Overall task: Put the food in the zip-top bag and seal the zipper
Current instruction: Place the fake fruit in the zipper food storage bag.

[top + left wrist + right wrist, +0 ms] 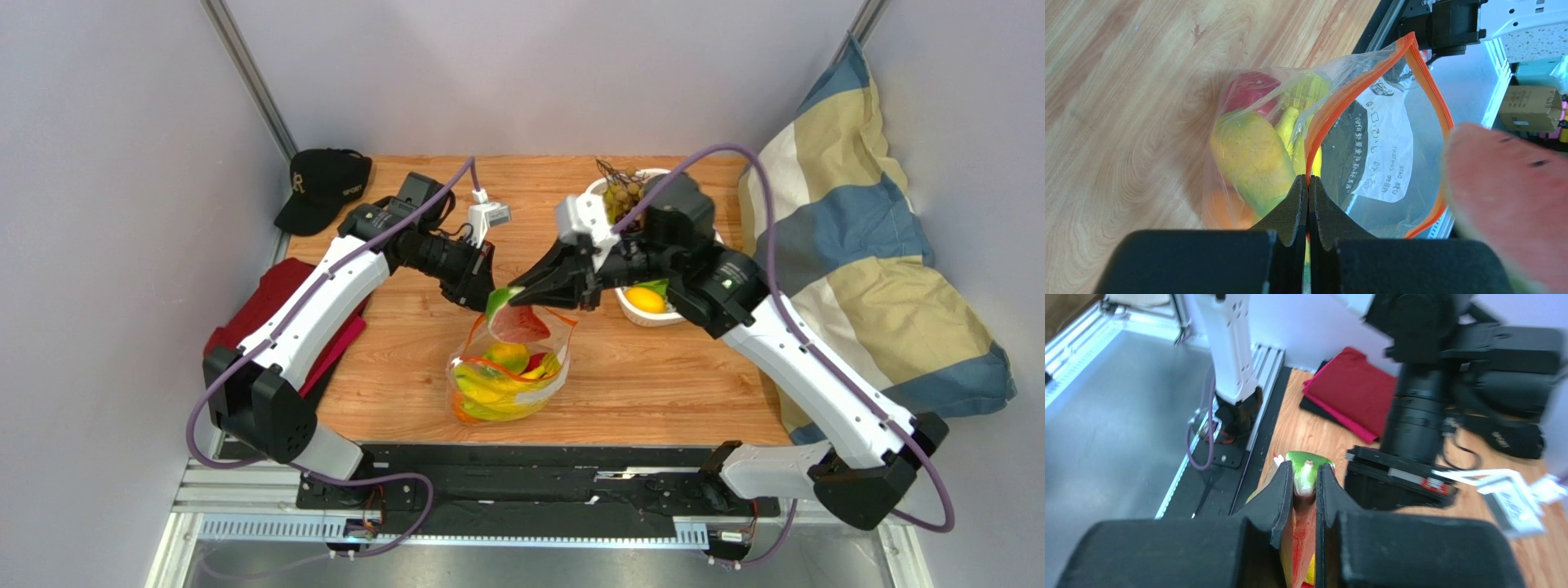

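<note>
The clear zip-top bag (513, 368) stands open on the wooden table, with several toy foods inside: a yellow-green piece (1250, 156), a red fruit (1250, 89) and an orange one (1226, 208). My left gripper (1308, 179) is shut on the bag's orange-red zipper (1324, 116) and holds the back edge of the mouth up; it also shows in the top view (482, 294). My right gripper (1304, 467) is shut on a watermelon slice (1306, 471), red with a green rind, just above the bag's mouth. The slice shows blurred in the left wrist view (1511, 196).
A white basket (650, 321) at the right holds a yellow fruit (646, 299) and grapes (620, 194). A black cap (321, 184) lies at the back left, a folded red cloth (264, 312) at the left edge and a striped pillow (859, 245) at the right.
</note>
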`<state>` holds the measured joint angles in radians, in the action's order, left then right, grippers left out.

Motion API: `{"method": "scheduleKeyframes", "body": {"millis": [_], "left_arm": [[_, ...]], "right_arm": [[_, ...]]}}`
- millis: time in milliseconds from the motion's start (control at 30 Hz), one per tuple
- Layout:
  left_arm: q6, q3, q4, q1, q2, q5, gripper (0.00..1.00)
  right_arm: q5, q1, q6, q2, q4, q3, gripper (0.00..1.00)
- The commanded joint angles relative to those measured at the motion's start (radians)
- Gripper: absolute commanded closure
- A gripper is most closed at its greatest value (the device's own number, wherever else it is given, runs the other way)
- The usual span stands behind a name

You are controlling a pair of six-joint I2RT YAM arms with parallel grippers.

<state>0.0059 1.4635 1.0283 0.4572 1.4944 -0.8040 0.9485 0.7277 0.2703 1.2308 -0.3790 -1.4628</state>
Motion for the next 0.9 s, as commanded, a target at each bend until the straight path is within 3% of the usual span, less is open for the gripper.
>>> {"method": "scheduleKeyframes", "body": {"millis": [0, 167, 333, 367, 400, 467, 500, 533, 700, 867], "left_arm": [[0.0, 0.04, -0.013, -0.003, -0.006, -0.026, 1.0], [0.003, 0.035, -0.008, -0.003, -0.011, -0.027, 1.0], [0.002, 0.032, -0.008, -0.003, -0.006, -0.032, 1.0], [0.003, 0.034, -0.008, -0.003, -0.003, -0.032, 1.0], [0.002, 0.034, -0.01, -0.003, -0.005, -0.034, 1.0], [0.002, 0.034, -0.01, -0.003, -0.006, -0.035, 1.0], [0.002, 0.034, -0.01, -0.003, -0.008, -0.034, 1.0], [0.005, 0.034, -0.007, -0.003, -0.01, -0.034, 1.0], [0.008, 0.035, -0.002, -0.003, -0.014, -0.032, 1.0], [0.006, 0.034, -0.007, -0.003, -0.019, -0.035, 1.0]], "right_arm": [[-0.032, 0.07, 0.321, 0.077, -0.19, -0.028, 1.0], [-0.065, 0.091, 0.535, 0.163, -0.475, -0.12, 1.0], [-0.115, 0.127, 0.616, 0.28, -0.748, -0.243, 0.99], [-0.149, 0.137, 0.615, 0.295, -0.78, -0.264, 0.93], [-0.157, 0.145, 0.604, 0.326, -0.826, -0.315, 0.7], [-0.169, 0.157, 0.552, 0.338, -0.837, -0.353, 0.37], [-0.181, 0.157, 0.473, 0.331, -0.799, -0.364, 0.08], [-0.198, 0.156, 0.442, 0.322, -0.776, -0.375, 0.03], [-0.202, 0.083, 0.308, 0.257, -0.655, -0.364, 0.01], [-0.133, -0.181, 0.161, 0.214, -0.568, -0.288, 0.04]]}}
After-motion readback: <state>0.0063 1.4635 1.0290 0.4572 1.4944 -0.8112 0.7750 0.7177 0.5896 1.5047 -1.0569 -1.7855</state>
